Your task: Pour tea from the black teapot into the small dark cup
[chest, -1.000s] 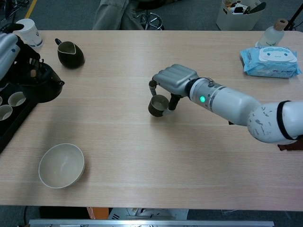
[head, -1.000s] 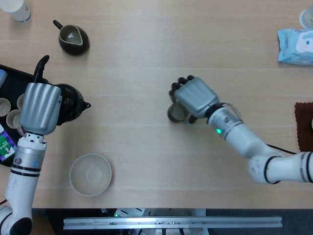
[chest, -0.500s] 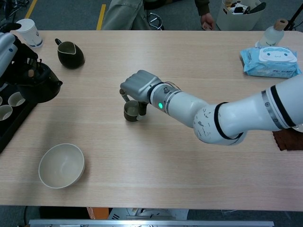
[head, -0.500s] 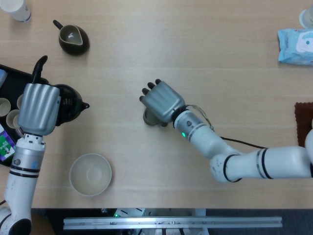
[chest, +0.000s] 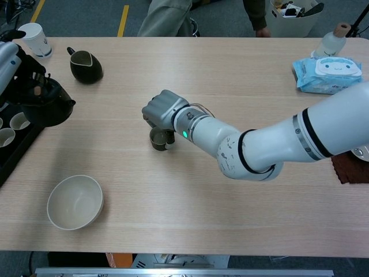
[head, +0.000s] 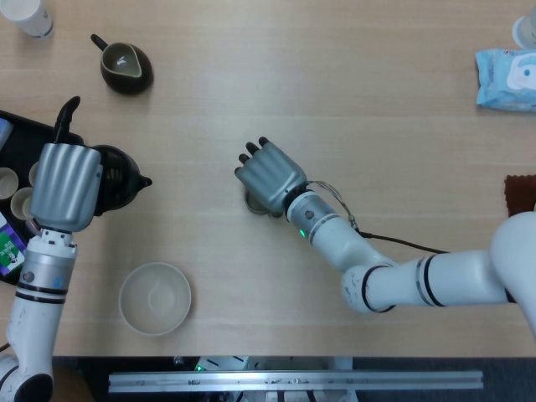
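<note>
1. Right hand [chest: 162,112]: arm stretched across the desk [chest: 230,219], fingers curled over and gripping the small dark cup [chest: 158,139], mid-desk.
2. Left hand [head: 67,184]: knuckles up at the desk's left edge, clasping the black teapot [head: 117,177].

The right hand [head: 270,177] covers most of the small dark cup [chest: 158,140] from above, so only a sliver of the cup shows in the head view and its inside cannot be seen. The left hand [head: 68,185] hides much of the black teapot [head: 120,177], and the chest view cuts that hand off at the left edge. The black tray [head: 15,126] runs past the frame's left edge in both views.
</note>
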Controlling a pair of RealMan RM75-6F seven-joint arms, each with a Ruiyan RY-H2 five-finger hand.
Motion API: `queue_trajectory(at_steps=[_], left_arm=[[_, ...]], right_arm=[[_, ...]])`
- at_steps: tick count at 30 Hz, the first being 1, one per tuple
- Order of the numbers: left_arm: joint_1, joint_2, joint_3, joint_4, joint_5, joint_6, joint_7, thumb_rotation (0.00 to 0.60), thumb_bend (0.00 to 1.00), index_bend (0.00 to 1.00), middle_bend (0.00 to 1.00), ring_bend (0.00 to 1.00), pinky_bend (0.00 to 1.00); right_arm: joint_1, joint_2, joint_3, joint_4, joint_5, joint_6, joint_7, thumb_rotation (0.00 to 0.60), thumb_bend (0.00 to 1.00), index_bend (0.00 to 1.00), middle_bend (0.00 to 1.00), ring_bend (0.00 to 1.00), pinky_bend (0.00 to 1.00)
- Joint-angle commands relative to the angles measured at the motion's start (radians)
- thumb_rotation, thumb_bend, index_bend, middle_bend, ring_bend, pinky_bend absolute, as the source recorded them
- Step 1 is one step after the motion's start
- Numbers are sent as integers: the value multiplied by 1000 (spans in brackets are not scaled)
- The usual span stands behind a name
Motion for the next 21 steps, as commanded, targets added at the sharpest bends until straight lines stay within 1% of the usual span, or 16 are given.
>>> queue_trajectory(at_steps=[1,4,7,11,18,21], left_arm=[[1,-1,0,1,0,0,-3,596,316,1000,1000,869,86],[2,-2,1,6,1,1,-7,596,315,1000,1000,869,86],[4,-4,3,10,3,1,-9,598,315,1000,1000,869,86],[3,-5,3,12,4,0,-10,596,315,1000,1000,868,86],[2,-6,3,11,5,-5,-7,596,315,1000,1000,868,86],[1,-5,2,12,4,-8,-4,596,316,1000,1000,868,86]], right_arm=[[8,-1,-8,3,12,-1,-6,600,203,504,269,151,206],[15,5,-19,-1,30,-3,-17,600,203,426,244,116,178],[24,16,-24,-15,53,-5,-25,600,205,316,211,77,145],[31,36,-26,-43,59,-9,-16,600,208,218,183,49,114],[34,69,-31,-79,47,-13,19,600,211,126,154,22,76],[28,104,-22,-113,33,-14,51,600,212,122,149,19,75]])
